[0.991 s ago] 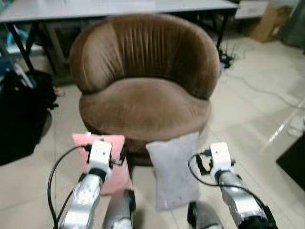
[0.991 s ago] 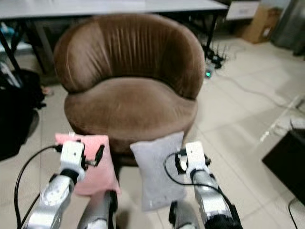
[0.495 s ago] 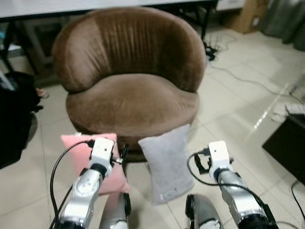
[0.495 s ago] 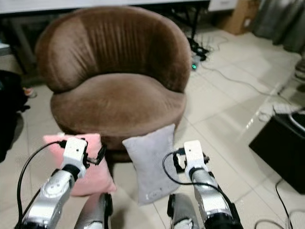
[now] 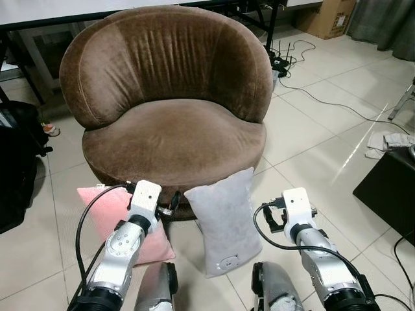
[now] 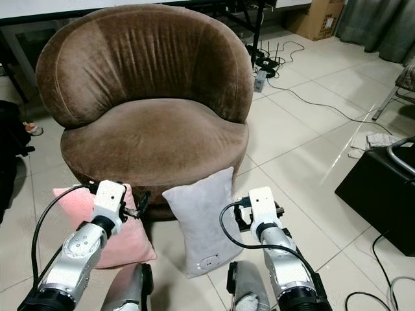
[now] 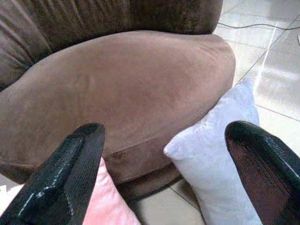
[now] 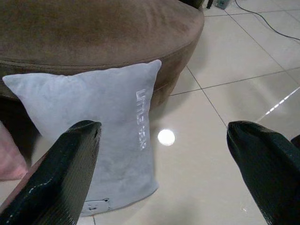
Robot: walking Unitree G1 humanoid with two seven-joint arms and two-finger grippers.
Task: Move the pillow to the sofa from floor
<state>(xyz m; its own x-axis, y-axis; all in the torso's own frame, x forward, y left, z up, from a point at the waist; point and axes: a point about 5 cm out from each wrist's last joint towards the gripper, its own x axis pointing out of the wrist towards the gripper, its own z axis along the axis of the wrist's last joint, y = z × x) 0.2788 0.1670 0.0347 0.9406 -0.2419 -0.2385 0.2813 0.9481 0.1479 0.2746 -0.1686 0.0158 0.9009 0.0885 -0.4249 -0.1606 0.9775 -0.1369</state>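
From up top we saw the whole layout: the brown sofa (image 5: pixel 168 103) straight ahead, a grey pillow (image 5: pixel 225 223) standing on end on the tiled floor (image 5: pixel 311 149) and leaning against the sofa's near edge, and a pink pillow (image 5: pixel 113 214) just to its left, partly behind our left arm. The right wrist view gave us what the head views could not, pale lettering running down the grey pillow's face and a small tag near its bottom corner, plus a bright lamp reflection on the tile beside it. The left wrist view looked in low, catching the sofa's seat front with the pink pillow's corner and the grey pillow's top below it. Open tile ran off to the right of the grey pillow as far as a black box (image 5: pixel 389 194), with cables (image 5: pixel 311 91) trailing on the far floor; a black bag (image 5: pixel 16 168) sat on the left. Our left gripper (image 7: pixel 164 178) had its fingers spread wide and held nothing. Our right gripper (image 8: pixel 159 173) was equally wide, gripping nothing, short of the grey pillow.
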